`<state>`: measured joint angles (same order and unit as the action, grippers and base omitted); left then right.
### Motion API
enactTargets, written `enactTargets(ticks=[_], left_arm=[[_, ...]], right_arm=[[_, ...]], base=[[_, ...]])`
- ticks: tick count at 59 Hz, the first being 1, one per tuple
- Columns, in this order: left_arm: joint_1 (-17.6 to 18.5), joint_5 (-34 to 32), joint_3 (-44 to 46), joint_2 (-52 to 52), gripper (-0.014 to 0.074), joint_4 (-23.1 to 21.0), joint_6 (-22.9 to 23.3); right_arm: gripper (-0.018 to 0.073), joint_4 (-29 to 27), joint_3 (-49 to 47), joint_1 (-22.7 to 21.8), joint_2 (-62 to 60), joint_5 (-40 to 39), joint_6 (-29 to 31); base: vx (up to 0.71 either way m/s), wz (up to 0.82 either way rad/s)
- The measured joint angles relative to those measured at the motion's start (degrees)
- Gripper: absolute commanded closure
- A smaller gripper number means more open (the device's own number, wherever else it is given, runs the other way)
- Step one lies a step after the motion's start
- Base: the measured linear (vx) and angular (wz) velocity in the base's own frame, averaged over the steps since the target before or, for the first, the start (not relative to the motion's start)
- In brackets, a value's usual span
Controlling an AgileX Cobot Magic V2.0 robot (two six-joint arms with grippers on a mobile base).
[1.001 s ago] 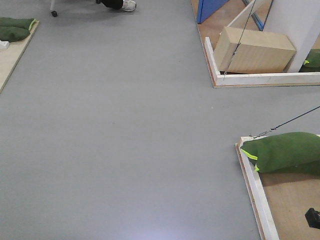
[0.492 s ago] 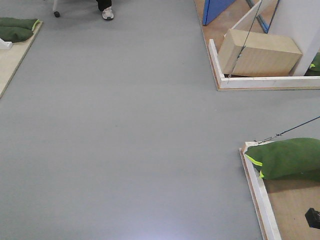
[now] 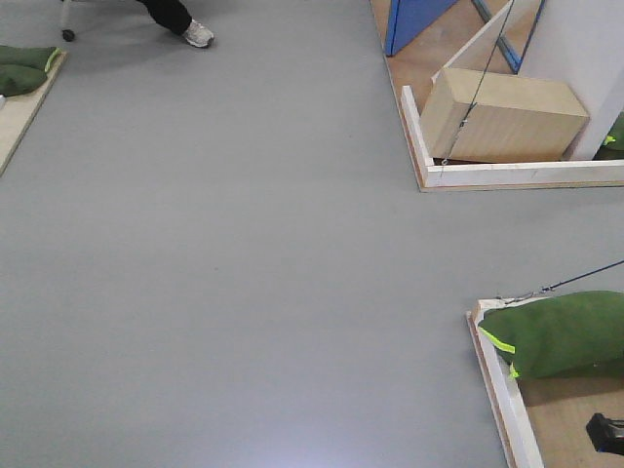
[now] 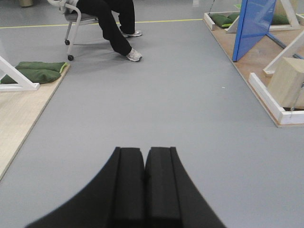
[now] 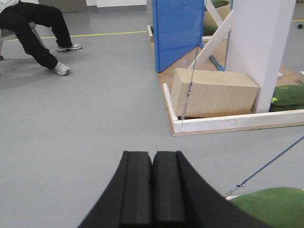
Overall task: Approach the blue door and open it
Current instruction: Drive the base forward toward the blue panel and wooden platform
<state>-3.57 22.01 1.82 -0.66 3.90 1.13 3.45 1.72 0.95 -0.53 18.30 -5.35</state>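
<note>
Open floor [image 3: 244, 244] lies straight ahead of you. Far right: the door [image 5: 176, 31] stands at the back of a framed platform [image 3: 507, 175]. A box [image 3: 502, 117] lies on it in front of the door, with a post [image 5: 259, 47] just right of the box. Nearer on your right, a sandbag [image 3: 556, 331] lies on a second platform [image 3: 502, 390]. Far left: a person [image 4: 107, 19] sits on a chair [image 4: 71, 23], and sandbags [image 4: 40, 71] lie on a third platform [image 4: 23, 109] left of the chair.

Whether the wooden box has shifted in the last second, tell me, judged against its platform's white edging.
No. The wooden box sits in the same corner of the white edging; both slid slightly down the front view together.
</note>
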Motion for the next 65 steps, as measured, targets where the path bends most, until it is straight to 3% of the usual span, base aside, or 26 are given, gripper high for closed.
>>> enactTargets(ticks=[9,65], left_arm=[[-0.5,0.0,0.0,0.0,0.0524,0.0,0.0],[-0.5,-0.1,0.0,0.0,0.0524,0.0,0.0]], right_arm=[[0.0551,0.0,0.0,1.3,0.0,0.0,0.0],[0.0551,0.0,0.0,-0.3,0.0,0.0,0.0]], base=[[0.29,-0.08],[0.48,-0.01]])
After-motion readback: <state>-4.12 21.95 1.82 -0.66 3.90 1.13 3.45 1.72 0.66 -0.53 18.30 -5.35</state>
